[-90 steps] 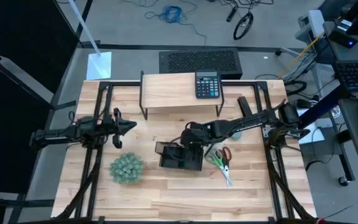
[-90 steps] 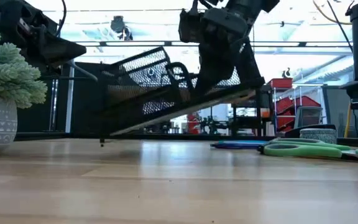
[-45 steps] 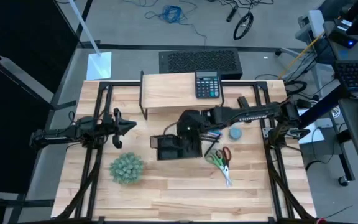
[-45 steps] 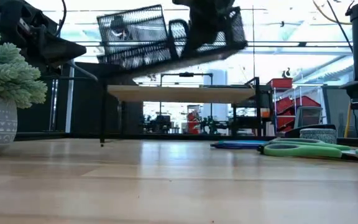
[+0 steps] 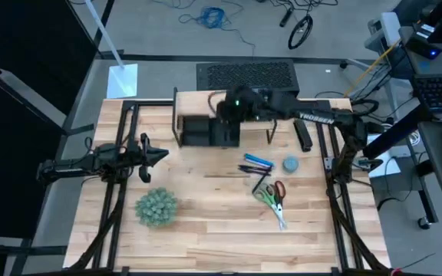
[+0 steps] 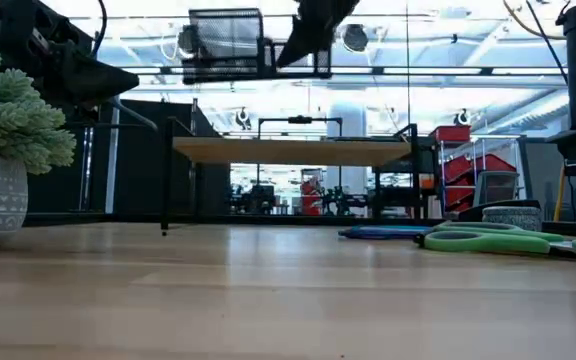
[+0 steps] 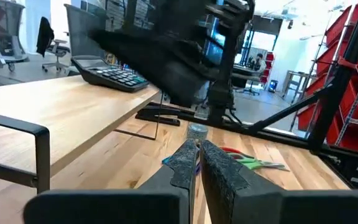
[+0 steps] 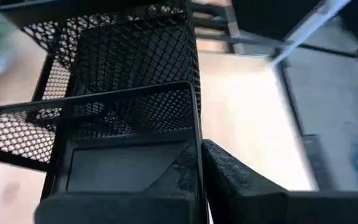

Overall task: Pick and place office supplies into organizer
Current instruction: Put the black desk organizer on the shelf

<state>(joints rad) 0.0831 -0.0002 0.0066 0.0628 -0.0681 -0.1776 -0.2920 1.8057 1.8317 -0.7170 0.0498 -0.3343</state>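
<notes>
Organizer [image 5: 209, 130], black mesh, hangs in the air over the wooden riser shelf [image 5: 198, 107], w/ its taller pen-cup end toward the left arm's side. Right gripper [image 5: 232, 115] grips it: in the right wrist view a mesh wall of the organizer [image 8: 114, 106] sits between the two jaws, pinched at the rim, body of the tray reaching away from the wrist. Low view shows the organizer [image 6: 228, 45] well above the shelf top [image 6: 288, 150], roughly level, not touching it. Calculator [image 7: 114, 76] rests on the shelf near the lifted tray. On the worktop [image 5: 206, 230]: blue pens [image 5: 257, 163], a dark pen beside them, green-handled scissors [image 5: 271, 202] & red-handled scissors [image 5: 279, 189] close together, well apart from the organizer. Fuzzy green plant [image 5: 156, 207] sits nearer the left side. Left gripper [image 5: 158, 156] waits at the worktop's left edge, jaws closed on nothing.
</notes>
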